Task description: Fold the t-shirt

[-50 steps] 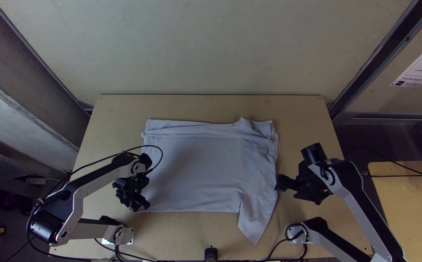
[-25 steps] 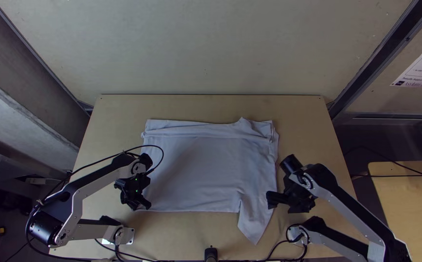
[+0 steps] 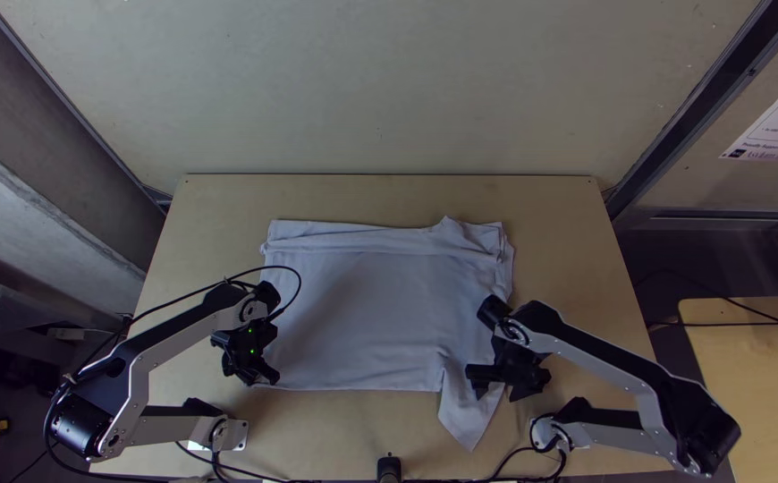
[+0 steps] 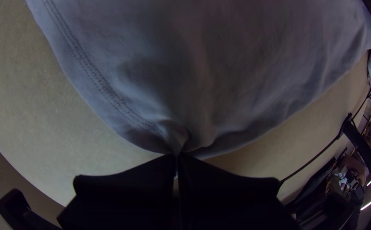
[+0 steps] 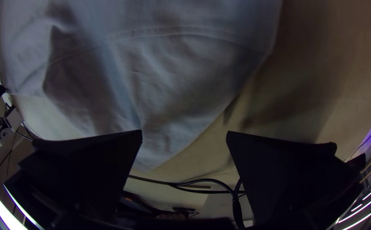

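Note:
The pale t-shirt [image 3: 362, 304] lies mostly flat on the table, with a folded band along its far edge and a pointed flap, likely a sleeve, toward the near right. My left gripper [image 3: 266, 376] is at its near left corner. In the left wrist view, the left gripper [image 4: 177, 157] is shut on a pinched, puckered bit of the cloth's edge [image 4: 172, 132]. My right gripper [image 3: 477, 383] hangs over the near-right flap. Seen from its wrist, the right gripper [image 5: 184, 134] stands open, its two fingers wide apart above the flap's tapering end [image 5: 160, 145].
Bare wooden table [image 3: 389, 197] lies beyond the shirt and at both sides. Black cables [image 3: 505, 461] run along the near edge, and a small black post [image 3: 389, 467] stands at its middle. Another wooden surface [image 3: 747, 385] is off to the right.
My right gripper has moved left and a little nearer, from beside the shirt's right edge to over the flap. The left arm has stayed almost still, and the shirt lies as before.

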